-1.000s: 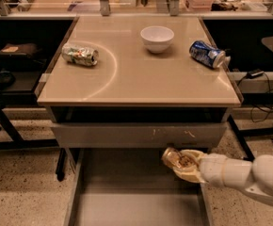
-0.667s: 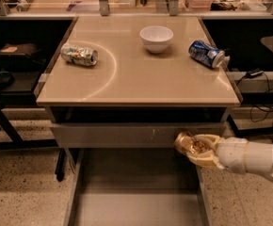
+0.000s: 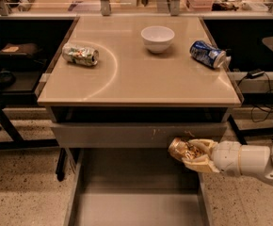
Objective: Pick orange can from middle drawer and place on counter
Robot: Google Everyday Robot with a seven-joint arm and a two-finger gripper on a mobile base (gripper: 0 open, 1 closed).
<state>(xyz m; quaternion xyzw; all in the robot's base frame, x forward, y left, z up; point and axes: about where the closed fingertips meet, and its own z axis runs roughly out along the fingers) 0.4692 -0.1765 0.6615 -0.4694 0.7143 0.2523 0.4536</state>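
Note:
The orange can (image 3: 182, 149) is held on its side in my gripper (image 3: 193, 154), which is shut on it. The gripper and white arm reach in from the right, above the right side of the open middle drawer (image 3: 136, 197) and in front of the scratched grey drawer front (image 3: 127, 134). The can hangs just below the front edge of the beige counter (image 3: 141, 74). The drawer floor shows nothing on it.
On the counter lie a green-silver can (image 3: 81, 54) at the left, a white bowl (image 3: 157, 38) at the back middle and a blue can (image 3: 208, 54) at the right edge. Dark shelving with cables flanks the cabinet on both sides.
My gripper has lifted the orange can up and to the right, from low over the drawer to the level of the drawer front.

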